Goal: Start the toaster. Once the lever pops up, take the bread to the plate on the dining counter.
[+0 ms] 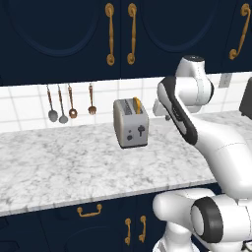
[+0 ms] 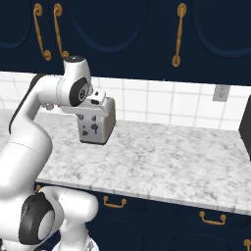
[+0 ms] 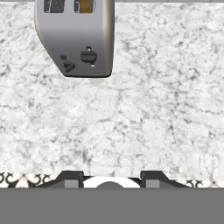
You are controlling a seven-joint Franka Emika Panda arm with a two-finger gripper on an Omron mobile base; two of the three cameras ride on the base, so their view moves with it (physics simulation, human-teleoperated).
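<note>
Toaster [image 1: 131, 123] upright on marble bench [image 1: 59, 162].
Bread [image 1: 137, 104] in toaster slot; jaws partly spread, gripping nothing, well short of toaster.

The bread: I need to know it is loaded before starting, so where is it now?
The bread stands in the toaster's right-hand slot, in the left base view, on the marble counter near the tiled wall, right of the hanging utensils.

**Open marble around a lone toaster**

The marble counter [image 1: 74, 162] lies bare across the lower half of the left base view. The toaster [image 1: 131, 123] stands mid-frame near the tiled wall. Hanging utensils [image 1: 69, 103] crowd the wall at left; dark upper cabinets [image 1: 74, 34] overhang along the top.
</note>
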